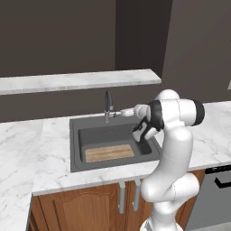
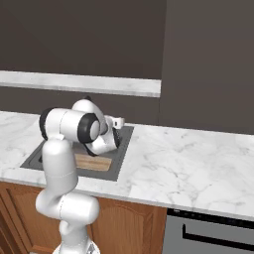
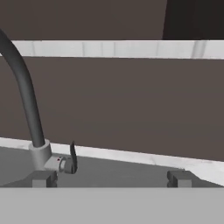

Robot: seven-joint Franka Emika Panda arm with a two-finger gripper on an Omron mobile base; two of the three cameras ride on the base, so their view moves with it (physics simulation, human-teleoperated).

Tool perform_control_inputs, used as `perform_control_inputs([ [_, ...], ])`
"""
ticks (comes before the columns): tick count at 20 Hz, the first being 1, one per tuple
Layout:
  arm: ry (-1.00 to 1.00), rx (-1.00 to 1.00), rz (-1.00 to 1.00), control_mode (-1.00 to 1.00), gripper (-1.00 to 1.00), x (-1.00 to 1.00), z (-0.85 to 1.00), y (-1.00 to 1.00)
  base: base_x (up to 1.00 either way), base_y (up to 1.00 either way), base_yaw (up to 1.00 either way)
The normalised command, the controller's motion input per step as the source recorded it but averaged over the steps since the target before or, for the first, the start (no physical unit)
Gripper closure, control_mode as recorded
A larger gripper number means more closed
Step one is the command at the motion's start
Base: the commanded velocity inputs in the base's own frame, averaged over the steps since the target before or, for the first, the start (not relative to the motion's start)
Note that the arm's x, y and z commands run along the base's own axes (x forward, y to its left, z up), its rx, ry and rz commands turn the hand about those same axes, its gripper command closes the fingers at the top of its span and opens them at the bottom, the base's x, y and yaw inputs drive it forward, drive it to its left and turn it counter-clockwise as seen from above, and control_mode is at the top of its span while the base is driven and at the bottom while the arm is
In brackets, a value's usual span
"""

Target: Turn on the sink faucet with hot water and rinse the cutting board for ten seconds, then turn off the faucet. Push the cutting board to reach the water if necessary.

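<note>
1. The pincer (image 3: 109, 178) is hanging released, its two dark tips standing far apart and grasping nothing, because the small side lever (image 3: 73, 158) is yet to be touched.
2. In the hand view the lever is sitting at about ten o'clock of the pincer, near the left tip, while the sink faucet (image 1: 108, 106) is arching up at the far left; the hand is looking level along the back rim, probably to line up on that lever.
3. No water is running from the spout, so the rinse is not yet begun.
4. The cutting board (image 1: 109, 153) is lying flat on the floor of the sink (image 1: 74, 144), toward its six o'clock wall, well short of the spout; it is likely needing a push toward twelve o'clock.
5. The white marble tabletop (image 2: 188, 158) is surrounding the basin.
</note>
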Motion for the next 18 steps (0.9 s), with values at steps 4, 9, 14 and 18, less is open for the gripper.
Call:
perform_control_inputs([
  [4,-0.03,0.00,0.00,-1.00,-1.00,0.00,-0.34,0.09,0.00,0.00,0.00],
  [9,-0.02,0.01,0.00,-1.00,-1.00,0.00,-0.37,0.06,0.00,0.00,0.00],
  [14,-0.08,0.00,0.00,-1.00,-1.00,0.00,-0.30,0.04,0.00,0.00,0.00],
  [18,-0.11,0.00,0.00,-1.00,-1.00,0.00,-0.17,0.02,0.00,0.00,0.00],
])
